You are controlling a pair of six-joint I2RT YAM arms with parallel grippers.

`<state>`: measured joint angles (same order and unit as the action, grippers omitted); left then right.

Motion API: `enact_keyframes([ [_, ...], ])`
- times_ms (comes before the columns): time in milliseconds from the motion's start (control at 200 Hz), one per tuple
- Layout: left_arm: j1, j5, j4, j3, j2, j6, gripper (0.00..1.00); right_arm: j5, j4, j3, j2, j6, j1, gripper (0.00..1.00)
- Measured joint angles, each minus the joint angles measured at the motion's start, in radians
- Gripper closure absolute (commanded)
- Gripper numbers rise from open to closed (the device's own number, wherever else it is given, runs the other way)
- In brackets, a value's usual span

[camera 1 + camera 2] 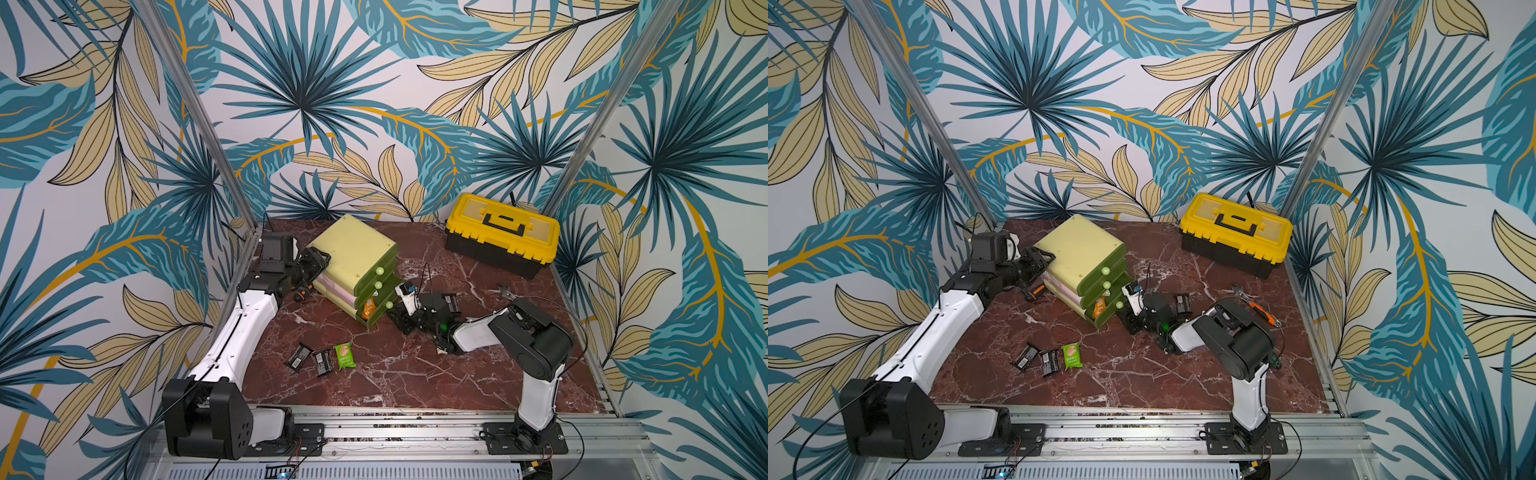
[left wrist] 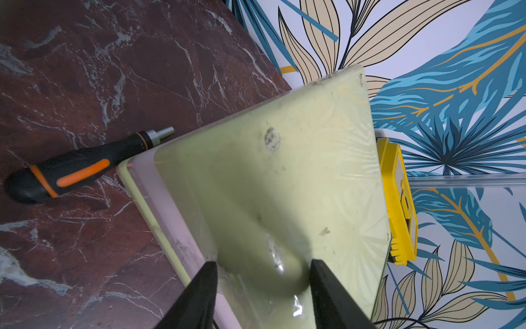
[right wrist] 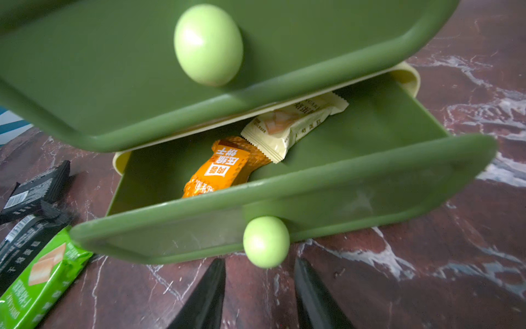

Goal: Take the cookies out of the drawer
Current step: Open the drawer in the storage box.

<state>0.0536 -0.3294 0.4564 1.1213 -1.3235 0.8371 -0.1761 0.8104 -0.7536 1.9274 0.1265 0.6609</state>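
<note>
Black jaws of the right gripper [image 3: 259, 263] are standing apart at the frame's bottom middle, the knob [image 3: 266, 242] of the open drawer [image 3: 370, 182] just past them. An orange cookie packet [image 3: 225, 168] and a cream packet [image 3: 293, 125] are lying inside; black packets [image 3: 34, 185] and a green packet [image 3: 42, 279] are lying on the table [image 3: 427, 270], lower left. The left gripper [image 2: 262, 267] is up against the drawer box [image 2: 284, 171]. Reaching in could bump the knob and shut the drawer.

Both top views overlook the whole table [image 1: 415, 374]; both wrist cameras closely face the cabinet [image 2: 284, 171]
</note>
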Motion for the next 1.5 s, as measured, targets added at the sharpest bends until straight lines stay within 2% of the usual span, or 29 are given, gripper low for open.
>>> enact_keyframes([
  [165, 0.000, 0.000, 0.000, 0.000, 0.000, 0.000, 0.44, 0.000, 0.001, -0.029, 0.016, 0.000, 0.000, 0.59],
  [431, 0.000, 0.000, 0.001, 0.000, 0.000, 0.000, 0.45, 0.007, 0.003, -0.044, 0.027, -0.001, -0.003, 0.73],
  [601, 0.000, 0.000, 0.001, 0.000, 0.000, -0.001, 0.44, 0.012, 0.008, -0.027, 0.020, -0.002, -0.003, 0.78],
  [1052, 0.000, -0.004, 0.002, 0.000, 0.000, 0.000, 0.45, 0.029, -0.024, 0.194, -0.184, -0.016, -0.006, 0.80],
  [1502, 0.000, -0.005, 0.001, 0.000, 0.000, 0.000, 0.45, 0.045, -0.110, 0.330, -0.340, -0.034, -0.006, 0.80],
])
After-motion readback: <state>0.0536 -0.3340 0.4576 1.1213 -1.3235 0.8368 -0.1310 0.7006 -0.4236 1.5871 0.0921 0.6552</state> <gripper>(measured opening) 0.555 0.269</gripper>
